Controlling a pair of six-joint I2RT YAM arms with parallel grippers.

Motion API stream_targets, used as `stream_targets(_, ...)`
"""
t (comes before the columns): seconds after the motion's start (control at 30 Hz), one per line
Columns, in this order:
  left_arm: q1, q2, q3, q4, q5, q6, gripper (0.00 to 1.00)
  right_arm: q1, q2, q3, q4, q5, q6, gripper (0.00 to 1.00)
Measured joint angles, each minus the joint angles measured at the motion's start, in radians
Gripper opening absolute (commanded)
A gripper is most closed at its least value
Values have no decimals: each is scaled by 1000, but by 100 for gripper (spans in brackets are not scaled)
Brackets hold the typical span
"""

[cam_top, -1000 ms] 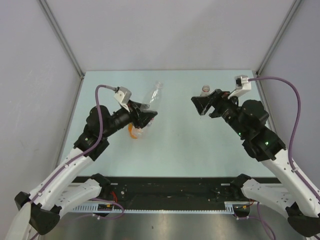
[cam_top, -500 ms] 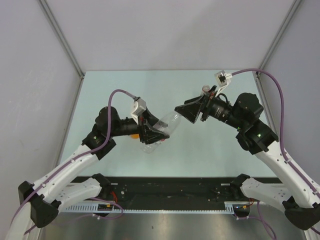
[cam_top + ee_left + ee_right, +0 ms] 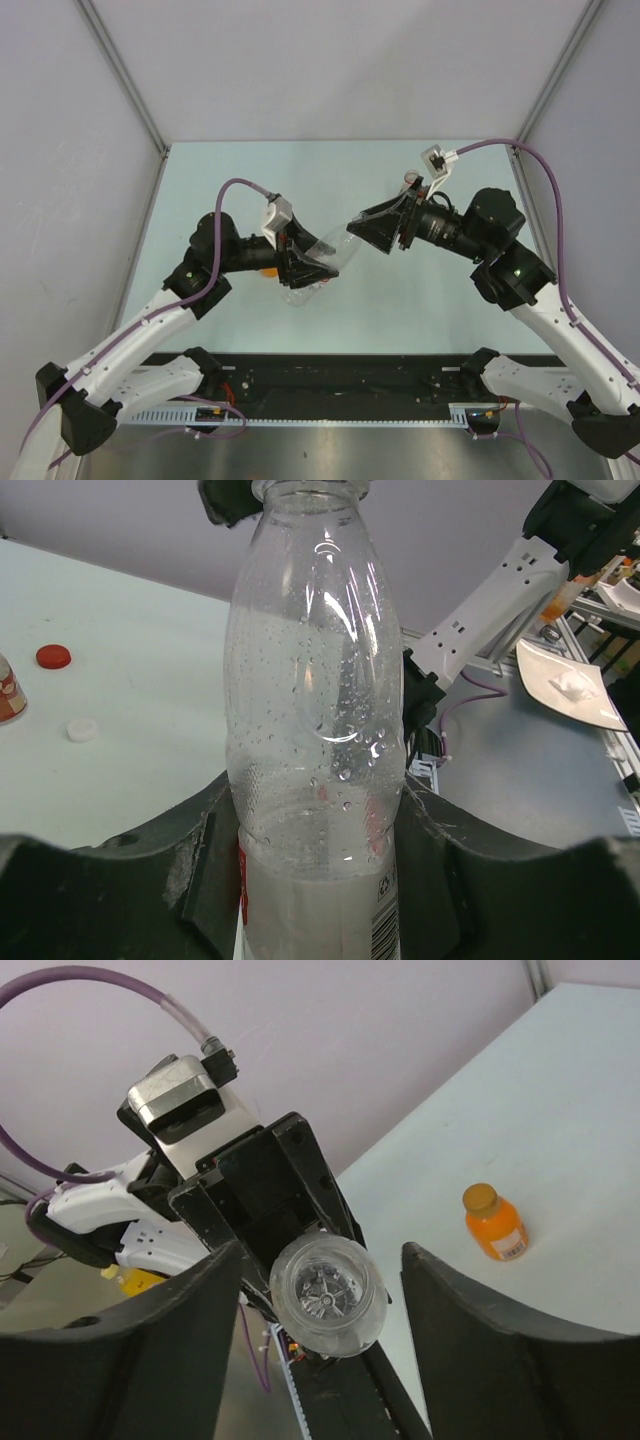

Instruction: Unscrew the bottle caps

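My left gripper is shut on the plain clear bottle and holds it off the table, neck pointing up and right. In the left wrist view its fingers clamp the bottle at the label's top. My right gripper is open, one jaw on each side of the bottle's mouth, not touching. I cannot tell whether a clear cap sits on it. A red cap and a white cap lie on the table. The orange bottle stands upright with its orange cap on.
The bottle with the reddish label stands at the left edge of the left wrist view, near the loose caps. In the top view it shows partly behind the right wrist. Grey walls close the table's back and sides.
The left gripper has moved the clear bottle, already off the table, a little toward the right gripper. The right gripper has swung left until its open jaws sit around the bottle's top.
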Motion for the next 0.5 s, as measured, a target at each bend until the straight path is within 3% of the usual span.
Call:
stream_targets(0.17,-5,0,6,0,-5,0,10,18,9,0,-16,-4,-15,35)
stream_targets(0.23,-6,0,6,-2,-10,1,23,19,13,0,-19,-5,-19,28)
stream_targets(0.27,-6,0,6,-3,-12,2,37,19,13,0,-20,-4,-20,24)
stream_targets(0.3,-6,0,6,-6,-15,3,45,19,13,0,-21,-3,-23,16)
stream_targets(0.43,-10,-6,7,-19,-40,19,81,21,10,0,-26,7,-32,2)
stream_targets(0.47,-12,-9,8,-27,-55,25,99,21,8,3,-35,16,-38,0)
stream_targets(0.5,-13,-12,8,-35,-77,28,100,22,7,8,-45,27,-47,0)
